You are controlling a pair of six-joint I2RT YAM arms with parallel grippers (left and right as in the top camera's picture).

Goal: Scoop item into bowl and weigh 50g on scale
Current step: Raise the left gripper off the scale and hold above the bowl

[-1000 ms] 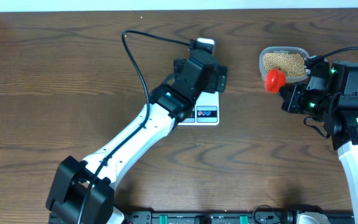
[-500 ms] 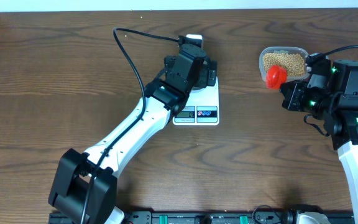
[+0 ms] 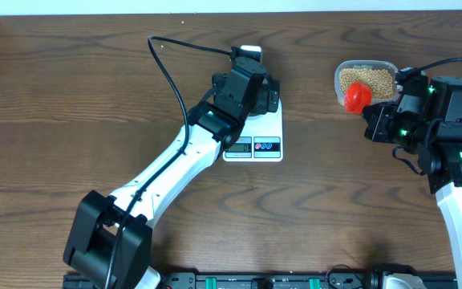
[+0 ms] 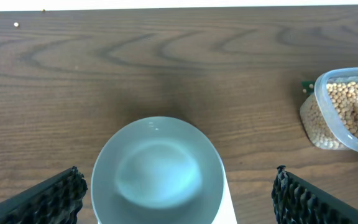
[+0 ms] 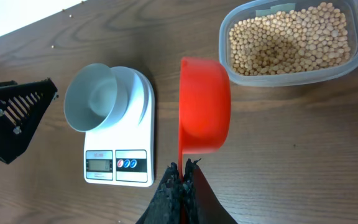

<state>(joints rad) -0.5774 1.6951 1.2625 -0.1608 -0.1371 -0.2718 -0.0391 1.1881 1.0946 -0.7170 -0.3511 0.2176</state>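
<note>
Overhead view: the scale, a flat white rectangle with a grey display and 3 round buttons, one red and two blue, lies near the centre of the table. The bowl, pale blue-grey, round and empty, sits on the round plate at the scale's back end. The left gripper flanks the bowl with jaws spread wide, holding nothing. The right gripper is clamped on the handle of a red scoop, at 7 o'clock of the clear tub of small round tan beans. Compared with 1 second ago, the left arm sits further toward 11 o'clock, uncovering more of the scale, and the red scoop is slightly nearer the clear tub. The display digits are too small to read.
</note>
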